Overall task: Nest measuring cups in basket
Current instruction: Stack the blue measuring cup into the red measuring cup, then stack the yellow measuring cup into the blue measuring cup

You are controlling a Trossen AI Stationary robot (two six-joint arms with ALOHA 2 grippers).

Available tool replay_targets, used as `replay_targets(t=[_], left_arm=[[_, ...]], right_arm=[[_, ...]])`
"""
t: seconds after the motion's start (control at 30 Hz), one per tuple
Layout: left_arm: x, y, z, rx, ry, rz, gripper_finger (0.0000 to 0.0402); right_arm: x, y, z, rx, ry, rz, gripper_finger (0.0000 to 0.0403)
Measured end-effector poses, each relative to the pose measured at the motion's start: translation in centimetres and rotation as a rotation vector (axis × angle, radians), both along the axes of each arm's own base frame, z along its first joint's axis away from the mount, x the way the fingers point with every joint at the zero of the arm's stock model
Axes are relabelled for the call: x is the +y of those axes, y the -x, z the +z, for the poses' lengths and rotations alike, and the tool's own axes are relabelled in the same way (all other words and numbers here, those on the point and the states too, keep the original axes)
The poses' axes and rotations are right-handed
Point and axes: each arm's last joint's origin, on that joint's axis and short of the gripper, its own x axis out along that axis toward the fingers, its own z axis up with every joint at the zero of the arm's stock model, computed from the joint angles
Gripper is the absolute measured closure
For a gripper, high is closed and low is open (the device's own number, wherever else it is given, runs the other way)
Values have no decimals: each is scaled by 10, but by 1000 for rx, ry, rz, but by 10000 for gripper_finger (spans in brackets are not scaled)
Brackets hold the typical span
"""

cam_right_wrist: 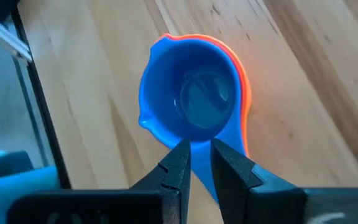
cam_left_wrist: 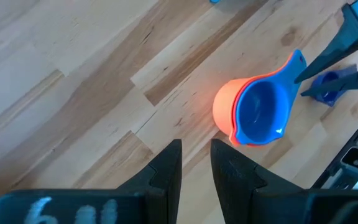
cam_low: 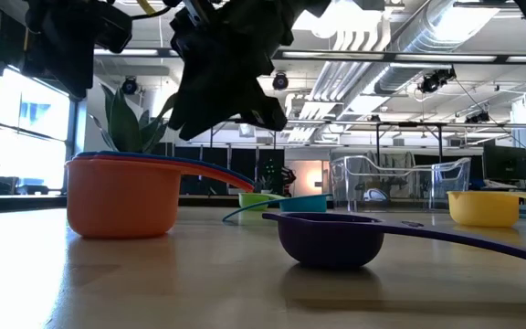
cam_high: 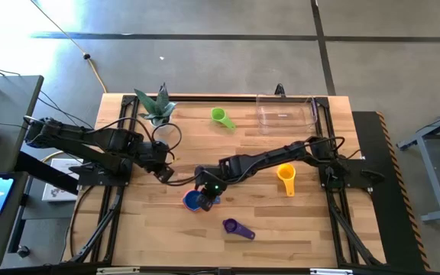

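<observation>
A blue measuring cup (cam_right_wrist: 191, 93) sits nested inside an orange one (cam_low: 121, 196) on the wooden table, left of centre. My right gripper (cam_right_wrist: 199, 152) is above the blue cup's handle, fingers nearly together. My left gripper (cam_left_wrist: 196, 152) hangs to the cups' left, narrowly open and holding nothing. A purple cup (cam_high: 235, 227) lies toward the near edge, a yellow cup (cam_high: 286, 177) to the right and a green cup (cam_high: 220, 116) at the back. A teal cup (cam_low: 304, 203) shows in the low view. The clear basket (cam_high: 285, 114) stands at the back right. My right gripper has its fingertips (cam_right_wrist: 178, 163) in the air above the blue cup's handle (cam_right_wrist: 201, 160). It comes slanting down from the table's right. My own fingers are not closed on the handle. The blue cup sits level inside the orange cup, which rests on the table.
A white pot with a green plant (cam_high: 155, 107) stands at the back left, behind my left arm. My right arm reaches across the table's middle. Bare wood lies between the purple cup and the near edge.
</observation>
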Motion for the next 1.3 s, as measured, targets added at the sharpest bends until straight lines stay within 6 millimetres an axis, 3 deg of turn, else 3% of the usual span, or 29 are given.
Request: replay_targets(t=[0.3, 0.5, 0.87, 1.3], left_arm=[[0, 0, 0, -7, -41, -92, 326], [0, 0, 0, -14, -71, -171, 326], [0, 0, 0, -18, -104, -243, 326], [-2, 1, 0, -12, -102, -258, 326]], right_arm=[[5, 3, 3, 42, -63, -137, 350], [4, 17, 23, 68, 3, -237, 350], [8, 66, 75, 124, 154, -415, 350], [7, 142, 118, 348, 303, -534, 350]])
